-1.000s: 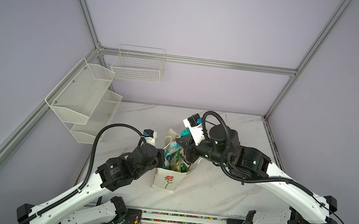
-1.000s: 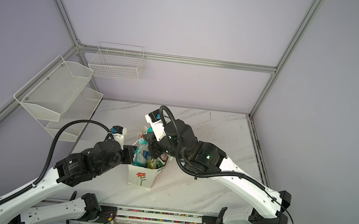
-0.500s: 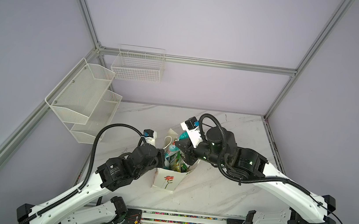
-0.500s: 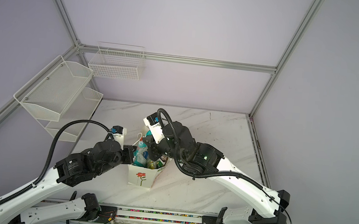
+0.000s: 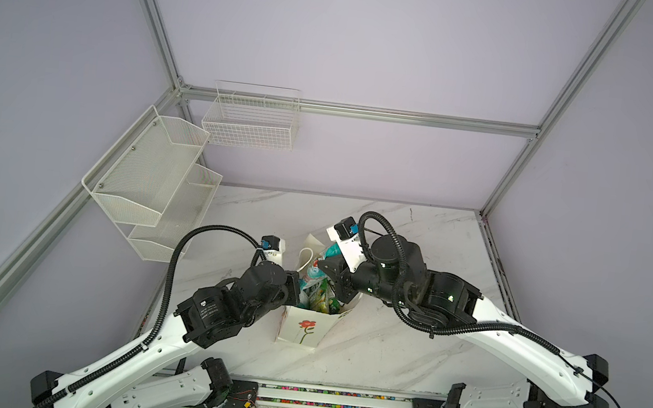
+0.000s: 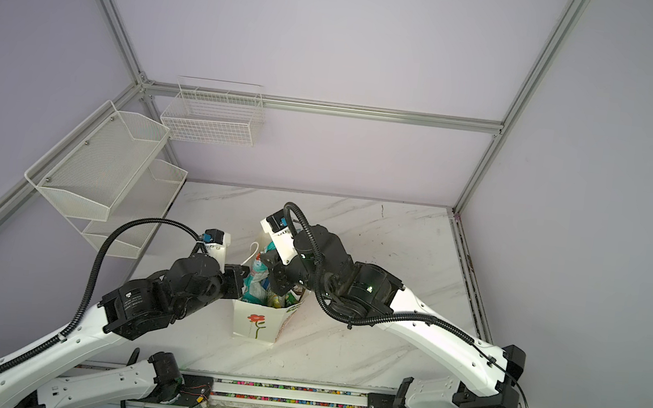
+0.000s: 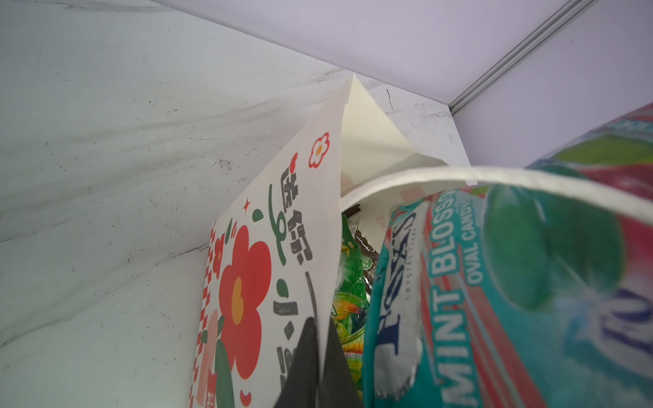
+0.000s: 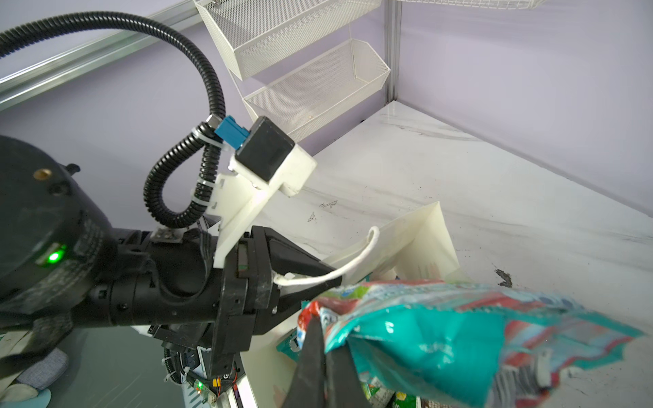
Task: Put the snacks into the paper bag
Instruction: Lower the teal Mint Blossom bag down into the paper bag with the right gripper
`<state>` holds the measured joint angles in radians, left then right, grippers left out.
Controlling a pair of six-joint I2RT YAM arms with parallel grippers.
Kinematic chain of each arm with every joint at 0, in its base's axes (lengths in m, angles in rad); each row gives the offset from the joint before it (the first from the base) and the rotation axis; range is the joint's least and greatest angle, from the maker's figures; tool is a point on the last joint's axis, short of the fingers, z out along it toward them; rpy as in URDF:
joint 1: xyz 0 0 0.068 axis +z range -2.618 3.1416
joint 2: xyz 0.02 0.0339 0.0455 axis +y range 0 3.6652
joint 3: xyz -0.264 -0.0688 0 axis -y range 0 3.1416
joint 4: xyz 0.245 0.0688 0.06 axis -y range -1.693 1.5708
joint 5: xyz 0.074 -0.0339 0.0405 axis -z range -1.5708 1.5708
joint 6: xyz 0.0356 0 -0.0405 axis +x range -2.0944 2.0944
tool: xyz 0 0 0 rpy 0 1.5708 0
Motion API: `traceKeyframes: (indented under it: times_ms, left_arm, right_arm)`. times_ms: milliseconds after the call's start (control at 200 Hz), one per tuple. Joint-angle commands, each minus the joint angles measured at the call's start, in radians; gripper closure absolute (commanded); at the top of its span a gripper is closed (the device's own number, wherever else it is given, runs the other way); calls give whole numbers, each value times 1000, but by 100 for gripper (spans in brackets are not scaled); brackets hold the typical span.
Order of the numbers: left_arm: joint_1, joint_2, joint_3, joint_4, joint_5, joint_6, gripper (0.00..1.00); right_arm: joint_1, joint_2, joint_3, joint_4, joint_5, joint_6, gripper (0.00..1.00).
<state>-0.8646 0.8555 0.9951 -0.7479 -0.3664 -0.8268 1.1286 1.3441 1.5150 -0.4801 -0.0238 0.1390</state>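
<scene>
The cream paper bag point(image 5: 304, 330) point(image 6: 257, 322) with red flower prints stands upright near the table's front middle. My left gripper point(image 5: 295, 289) point(image 7: 319, 325) is shut on the bag's printed side wall point(image 7: 268, 247) at the rim, holding the mouth apart. My right gripper point(image 5: 339, 296) point(image 8: 323, 339) is shut on a teal FOX'S pouch point(image 8: 441, 339) point(image 7: 494, 300), which lies tilted across the bag's mouth. Green pouches point(image 7: 348, 282) and a dark packet point(image 7: 364, 243) sit inside the bag. A white cord handle point(image 7: 459, 175) arches over the pouch.
Two white mesh baskets point(image 5: 152, 177) hang on the left wall and a wire basket point(image 5: 250, 121) on the back wall. The marble table point(image 5: 404, 348) stretches right and behind the bag. Both arms crowd the bag from either side.
My right gripper has sunk a little and drifted left with the teal pouch, closer into the bag's mouth. The left arm and the bag have stayed put.
</scene>
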Motion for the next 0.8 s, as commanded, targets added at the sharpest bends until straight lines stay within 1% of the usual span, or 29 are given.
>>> traceKeyframes:
  times_ms: [0,795]
  left_arm:
    - [-2,-2,34,36,11,3,100]
    - [-2,6,37,42,18,8,100]
  right_arm:
    - [5,-35,-9,54,-10,-28,100]
    - [5,-16,-19,51,-64,-38,100]
